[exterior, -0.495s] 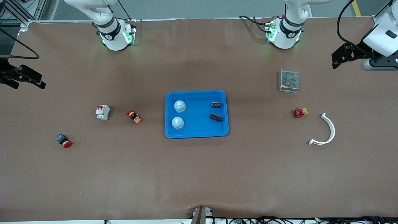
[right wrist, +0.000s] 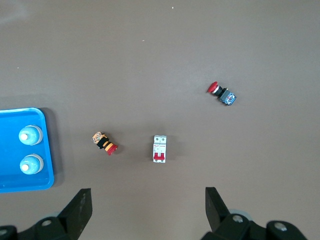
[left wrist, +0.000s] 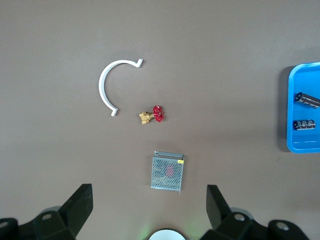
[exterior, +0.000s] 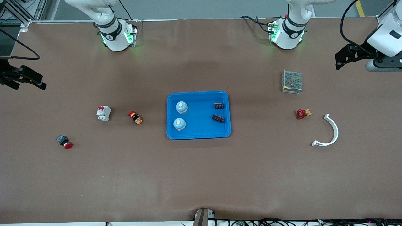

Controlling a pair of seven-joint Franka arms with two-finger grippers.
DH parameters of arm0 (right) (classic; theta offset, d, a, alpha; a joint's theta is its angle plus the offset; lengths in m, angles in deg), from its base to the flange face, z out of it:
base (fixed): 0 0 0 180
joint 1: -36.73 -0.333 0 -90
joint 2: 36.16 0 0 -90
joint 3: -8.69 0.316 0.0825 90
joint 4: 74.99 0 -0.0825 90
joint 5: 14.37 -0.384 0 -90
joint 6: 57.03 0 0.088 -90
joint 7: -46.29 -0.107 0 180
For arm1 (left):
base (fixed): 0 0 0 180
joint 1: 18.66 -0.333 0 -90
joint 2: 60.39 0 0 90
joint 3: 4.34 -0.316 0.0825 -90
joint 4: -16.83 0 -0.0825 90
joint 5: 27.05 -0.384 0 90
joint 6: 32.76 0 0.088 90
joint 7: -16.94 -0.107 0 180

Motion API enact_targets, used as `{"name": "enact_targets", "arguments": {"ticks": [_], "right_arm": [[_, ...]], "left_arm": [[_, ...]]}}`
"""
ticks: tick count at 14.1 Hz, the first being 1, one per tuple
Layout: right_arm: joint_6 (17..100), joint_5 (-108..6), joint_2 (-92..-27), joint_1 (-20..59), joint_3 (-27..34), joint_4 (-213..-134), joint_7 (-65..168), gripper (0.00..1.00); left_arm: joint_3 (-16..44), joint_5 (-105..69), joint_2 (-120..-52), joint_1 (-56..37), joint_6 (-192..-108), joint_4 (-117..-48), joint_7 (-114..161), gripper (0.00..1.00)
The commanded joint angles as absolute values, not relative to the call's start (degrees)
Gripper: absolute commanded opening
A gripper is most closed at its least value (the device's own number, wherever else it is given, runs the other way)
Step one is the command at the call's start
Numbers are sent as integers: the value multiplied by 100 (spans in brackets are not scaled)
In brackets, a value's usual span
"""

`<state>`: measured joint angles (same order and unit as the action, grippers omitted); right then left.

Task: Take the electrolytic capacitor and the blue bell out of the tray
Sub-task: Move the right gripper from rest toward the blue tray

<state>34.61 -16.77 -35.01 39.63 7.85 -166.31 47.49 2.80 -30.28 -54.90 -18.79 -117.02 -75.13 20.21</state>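
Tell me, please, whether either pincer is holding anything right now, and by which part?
Nothing is held. The left pincer and the right pincer both stand open and empty above the table's ends.

Brown table: blue tray mid; breaker, two pushbuttons, meshed box, valve, white arc.

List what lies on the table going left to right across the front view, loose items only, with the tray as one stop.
Blue-bodied red pushbutton → white circuit breaker → red-and-yellow striped button → blue plastic tray → perforated metal power supply box → red-handled brass valve → white curved plastic bracket.
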Motion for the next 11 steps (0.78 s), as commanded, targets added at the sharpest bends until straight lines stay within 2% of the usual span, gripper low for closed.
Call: {"name": "enact_targets", "arguments": {"ticks": [1, 5, 8, 11], "right_arm": [[3569, -1745, -3458, 3998, 826, -16884, 4734, 100], [4621, -1763, -3406, 3823, 852, -18007, 4367, 100], [5281, -1763, -3370, 3200, 843, -18668, 3192, 100], [5748, -1754, -3405, 2418, 843, -18977, 1829, 100]], "left_arm": [[296, -3135, -5591, -1857, -11599, -7308, 1976, 100], [287, -3118, -5626, -1918, -11599, -7282, 1958, 100], [296, -3127, -5687, -1866, -11608, -7308, 2002, 100], [304, -3118, -5714, -1857, -11713, -7326, 2011, 100]]}}
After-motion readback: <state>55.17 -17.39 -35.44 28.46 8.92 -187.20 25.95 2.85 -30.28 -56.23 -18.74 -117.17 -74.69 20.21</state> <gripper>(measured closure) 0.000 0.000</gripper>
